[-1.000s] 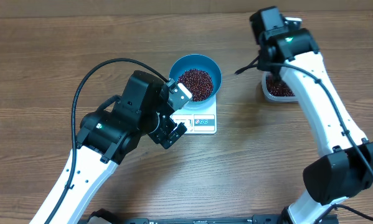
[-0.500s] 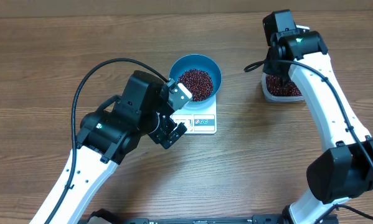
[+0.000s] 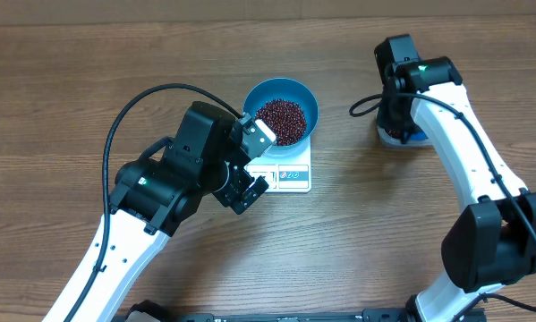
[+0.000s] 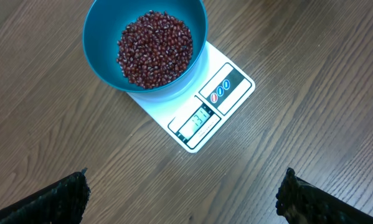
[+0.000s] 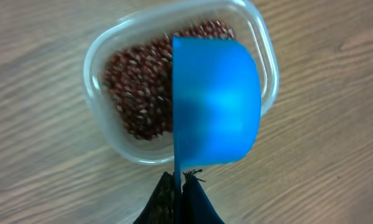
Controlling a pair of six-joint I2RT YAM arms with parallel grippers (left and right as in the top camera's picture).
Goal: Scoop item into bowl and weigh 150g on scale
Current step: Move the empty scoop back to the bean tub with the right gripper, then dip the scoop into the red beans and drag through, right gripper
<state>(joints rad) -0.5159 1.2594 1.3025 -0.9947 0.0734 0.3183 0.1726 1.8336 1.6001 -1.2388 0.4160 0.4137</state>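
Two arms are in view. At left, the left gripper (image 4: 183,199) hangs with jaws wide apart, just near-left of the scale (image 4: 218,99), which carries the bowl (image 4: 99,59) of beans (image 4: 154,46). At far right, the right gripper (image 5: 180,191) is clamped on the handle of a scoop (image 5: 217,106), above a tub (image 5: 89,81) holding more beans.

A robotics lab bench: two cabled robot arms (image 3: 455,143) at a wood-grain table (image 3: 71,80) carrying a small scale (image 3: 290,174)

Bright even light; the scoop (image 5: 214,102) and beans (image 5: 133,93) look blurred.
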